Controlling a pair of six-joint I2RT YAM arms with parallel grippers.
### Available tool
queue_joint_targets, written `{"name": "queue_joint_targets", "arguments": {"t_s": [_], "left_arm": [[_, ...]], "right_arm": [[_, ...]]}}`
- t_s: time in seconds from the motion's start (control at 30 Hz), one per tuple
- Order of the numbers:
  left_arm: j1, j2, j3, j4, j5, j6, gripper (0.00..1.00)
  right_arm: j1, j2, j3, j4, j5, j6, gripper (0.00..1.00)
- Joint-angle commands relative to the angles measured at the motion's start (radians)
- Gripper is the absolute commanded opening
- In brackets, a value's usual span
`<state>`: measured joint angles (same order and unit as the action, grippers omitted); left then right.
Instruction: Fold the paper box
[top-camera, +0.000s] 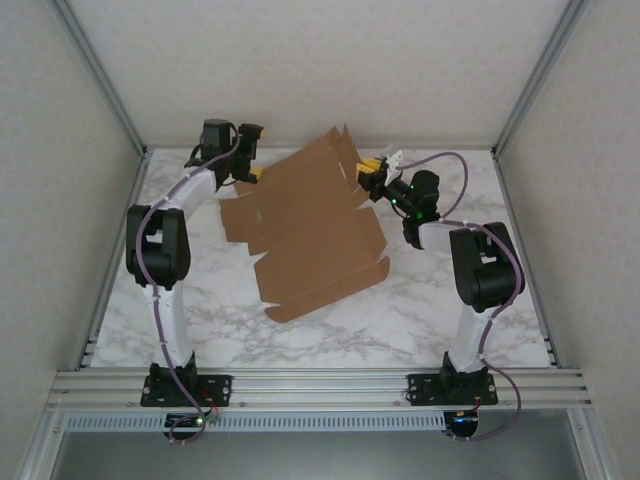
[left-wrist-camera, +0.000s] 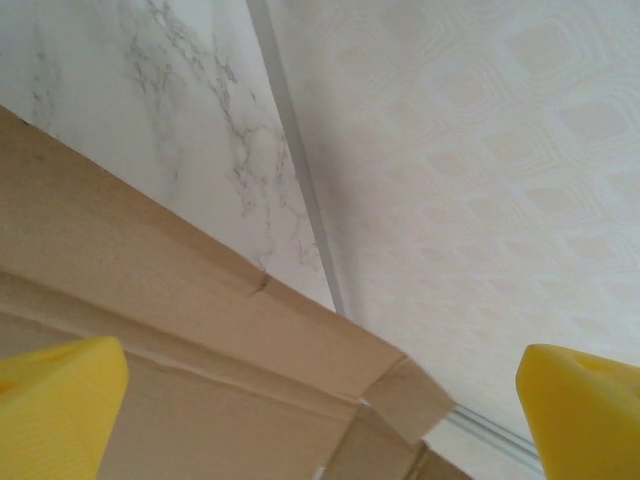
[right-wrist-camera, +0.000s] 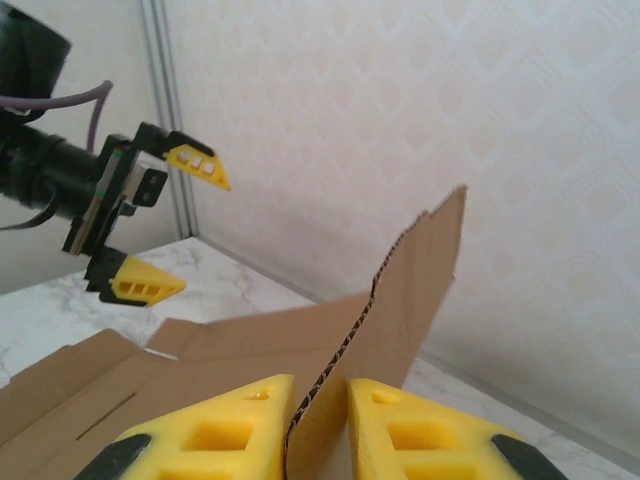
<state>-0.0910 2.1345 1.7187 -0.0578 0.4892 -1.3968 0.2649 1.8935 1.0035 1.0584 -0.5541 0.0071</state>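
Over marble table (top-camera: 400, 320), right tool (right-wrist-camera: 320, 390), elbow bent, pinches paper box (top-camera: 310, 240); left tool (top-camera: 253, 152) gapes.

No text, label, brand, number or sign could be read, paper box (top-camera: 310, 235) at centre frame showed plain brown faces, seemingly unprinted, though the top view was small.

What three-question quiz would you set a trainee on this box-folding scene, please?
1. True or false: the left gripper stands open.
2. Which gripper has a raised flap of the paper box between its fingers? A: the left gripper. B: the right gripper.
3. Fill in: the box lies on a table with a ___ pattern.
Key: 1 true; 2 B; 3 marble.
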Motion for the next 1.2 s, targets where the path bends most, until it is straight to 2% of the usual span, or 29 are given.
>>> {"name": "queue_joint_targets", "arguments": {"t_s": [0.0,0.17,0.37,0.5,0.6,0.67,0.77,0.9,0.93,1.0,1.03,1.1,1.17], "left_arm": [[0.013,0.052,0.050,-0.036,0.060,-0.076,0.99],[0.013,0.099,0.105,-0.105,0.120,-0.078,1.00],[0.019,0.091,0.116,-0.166,0.118,-0.015,1.00],[0.039,0.132,0.133,-0.131,0.224,-0.022,0.99],[0.043,0.171,0.191,-0.155,0.289,0.019,1.00],[0.044,0.186,0.253,-0.245,0.274,0.090,0.99],[0.044,0.158,0.274,-0.331,0.229,0.148,1.00],[0.044,0.092,0.222,-0.371,0.139,0.210,1.00],[0.046,0.083,0.211,-0.389,0.120,0.233,1.00],[0.045,0.068,0.188,-0.415,0.086,0.279,1.00],[0.046,0.060,0.167,-0.418,0.072,0.297,1.00],[0.044,0.041,0.124,-0.416,0.047,0.326,1.00],[0.041,0.020,0.075,-0.406,0.026,0.352,1.00]], "right_arm": [[0.018,-0.052,-0.022,0.044,-0.015,-0.096,0.21],[0.041,-0.090,-0.042,0.017,0.016,-0.213,0.21],[0.048,-0.118,-0.039,-0.038,-0.026,-0.278,0.21],[0.055,-0.143,-0.043,-0.041,-0.049,-0.303,0.22],[0.083,-0.182,-0.054,-0.077,-0.043,-0.405,0.23],[0.102,-0.210,-0.035,-0.178,-0.025,-0.476,0.25],[0.104,-0.203,0.043,-0.368,0.020,-0.475,0.27],[0.097,-0.160,0.081,-0.483,0.144,-0.353,0.33],[0.090,-0.155,0.085,-0.508,0.157,-0.293,0.41],[0.065,-0.135,0.149,-0.643,0.149,-0.180,0.71],[0.049,-0.105,0.227,-0.781,0.149,-0.138,0.74],[0.011,-0.008,0.447,-1.111,0.115,-0.079,0.68],[-0.015,0.094,0.609,-1.301,0.089,-0.038,0.58]]}}
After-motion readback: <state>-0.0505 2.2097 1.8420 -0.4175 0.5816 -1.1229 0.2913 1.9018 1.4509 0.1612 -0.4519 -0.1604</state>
